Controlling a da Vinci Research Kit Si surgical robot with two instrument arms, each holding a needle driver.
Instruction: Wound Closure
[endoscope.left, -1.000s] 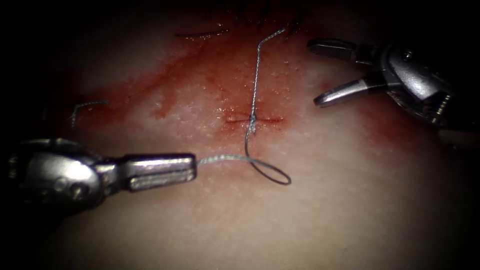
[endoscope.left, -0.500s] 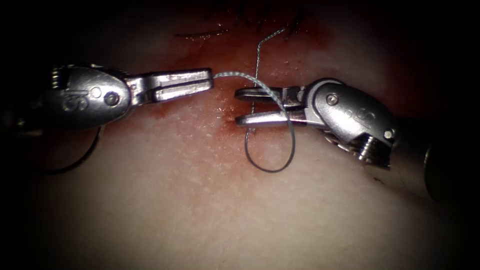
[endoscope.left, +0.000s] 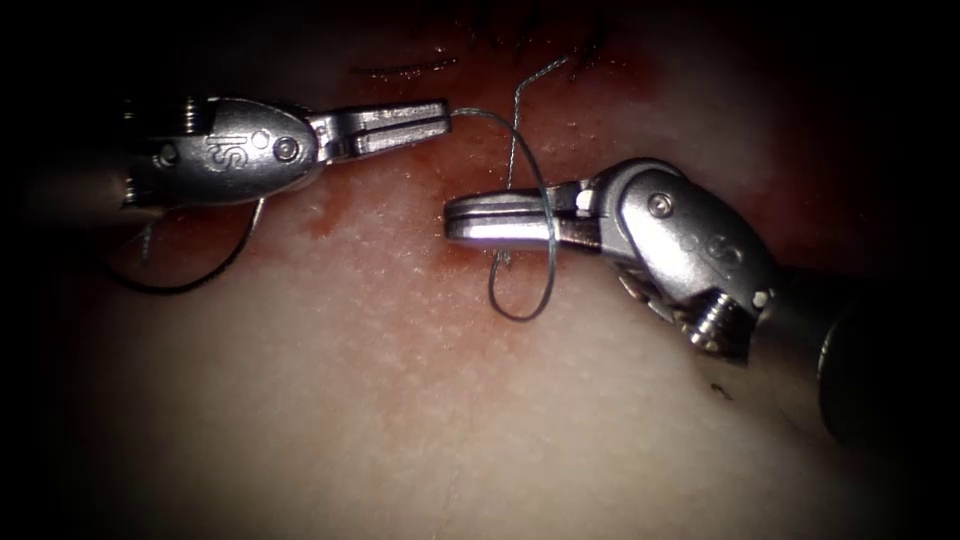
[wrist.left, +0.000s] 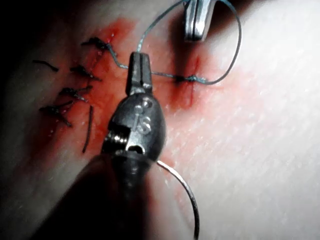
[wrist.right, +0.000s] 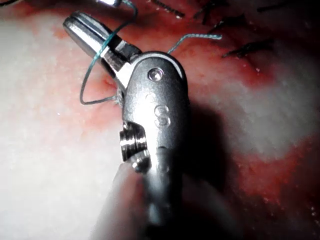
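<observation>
My left tool (endoscope.left: 440, 112) (wrist.left: 140, 56) is up and left of the cut, jaws shut on the grey thread (endoscope.left: 535, 180). From there the thread arcs over my right tool (endoscope.left: 450, 220) (wrist.right: 72, 25), drops into a loop and rises to the knot (wrist.left: 191, 78) on the short cut in the tissue (endoscope.left: 420, 400). The right jaws are shut over the cut with nothing between them. The thread's free tail (endoscope.left: 517, 110) runs up behind them. A thin curved piece, seemingly the needle (endoscope.left: 200, 280) (wrist.left: 187, 195), hangs below the left tool and moves along with it, outside the tissue.
Dark earlier stitches and cut thread ends (endoscope.left: 400, 70) (wrist.left: 70, 92) sit at the far edge. Red fluid (endoscope.left: 330, 215) stains the tissue around the cut. The right tool's shaft (endoscope.left: 860, 370) enters from the lower right.
The left tool rose from lower left to upper left, carrying the thread. The right tool came from the upper right to over the cut, shut its jaws, and the thread now drapes over them.
</observation>
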